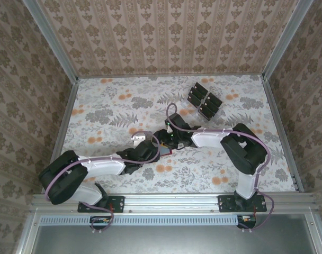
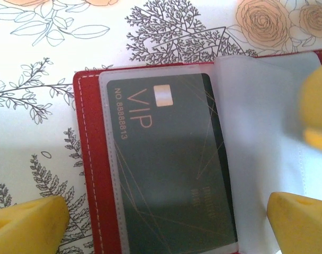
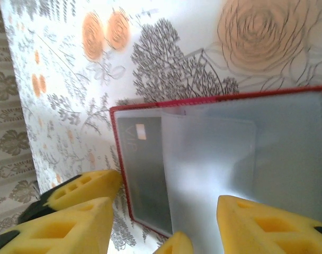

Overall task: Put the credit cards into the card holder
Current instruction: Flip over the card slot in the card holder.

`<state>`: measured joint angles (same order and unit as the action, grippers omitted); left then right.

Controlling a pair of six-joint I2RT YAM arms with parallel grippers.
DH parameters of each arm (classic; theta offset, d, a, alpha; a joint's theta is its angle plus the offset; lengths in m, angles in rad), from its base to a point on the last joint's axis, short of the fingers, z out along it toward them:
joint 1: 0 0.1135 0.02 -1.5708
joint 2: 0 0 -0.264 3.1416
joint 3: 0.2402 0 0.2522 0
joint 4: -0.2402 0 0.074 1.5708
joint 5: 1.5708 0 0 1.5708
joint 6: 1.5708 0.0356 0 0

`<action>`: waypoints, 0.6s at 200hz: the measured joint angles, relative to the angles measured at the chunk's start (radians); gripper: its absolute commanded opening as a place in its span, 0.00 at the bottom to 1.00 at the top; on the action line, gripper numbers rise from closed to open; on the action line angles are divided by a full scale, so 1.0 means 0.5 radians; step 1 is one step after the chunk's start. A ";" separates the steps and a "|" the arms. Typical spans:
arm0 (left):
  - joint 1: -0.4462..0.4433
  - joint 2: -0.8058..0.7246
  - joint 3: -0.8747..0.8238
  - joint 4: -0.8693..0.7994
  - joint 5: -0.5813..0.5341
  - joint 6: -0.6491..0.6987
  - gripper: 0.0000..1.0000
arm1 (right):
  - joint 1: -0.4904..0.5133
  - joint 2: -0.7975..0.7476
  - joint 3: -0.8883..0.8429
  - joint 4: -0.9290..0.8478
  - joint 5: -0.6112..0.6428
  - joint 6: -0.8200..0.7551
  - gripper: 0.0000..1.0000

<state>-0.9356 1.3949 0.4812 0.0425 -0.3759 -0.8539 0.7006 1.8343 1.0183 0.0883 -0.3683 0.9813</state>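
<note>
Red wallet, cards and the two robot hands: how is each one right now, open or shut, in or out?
card holder: open, lying flat on the table.
VIP card: inside a clear sleeve page of the holder.
other cards: at the far side of the table, not yet in the holder.
left gripper: open wide over the holder.
right gripper: open, jaws apart over the holder.

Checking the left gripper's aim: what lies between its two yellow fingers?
In the left wrist view, the open red folding card holder lies between those fingers, a dark rectangular VIP card showing inside its clear plastic sleeve.
</note>
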 measured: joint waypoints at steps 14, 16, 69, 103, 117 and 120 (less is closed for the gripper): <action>-0.001 0.001 -0.008 0.015 -0.008 -0.008 1.00 | -0.025 -0.061 0.000 -0.026 0.013 -0.034 0.57; -0.001 0.001 -0.008 0.017 -0.008 -0.010 1.00 | -0.028 -0.069 0.000 -0.030 0.014 -0.037 0.56; -0.002 0.001 -0.021 0.045 -0.022 -0.018 1.00 | -0.052 -0.081 0.000 -0.093 0.040 -0.114 0.57; -0.002 0.001 -0.033 0.066 -0.030 -0.022 1.00 | -0.043 -0.005 0.000 -0.094 0.040 -0.124 0.57; -0.002 0.000 -0.034 0.068 -0.030 -0.024 1.00 | -0.037 0.022 0.000 -0.095 0.040 -0.124 0.56; -0.002 0.000 -0.034 0.067 -0.030 -0.024 1.00 | -0.034 0.027 0.000 -0.095 0.040 -0.124 0.56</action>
<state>-0.9367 1.3949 0.4644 0.0761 -0.3908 -0.8661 0.6838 1.8477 1.0183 0.0410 -0.3481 0.9192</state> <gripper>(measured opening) 0.997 0.565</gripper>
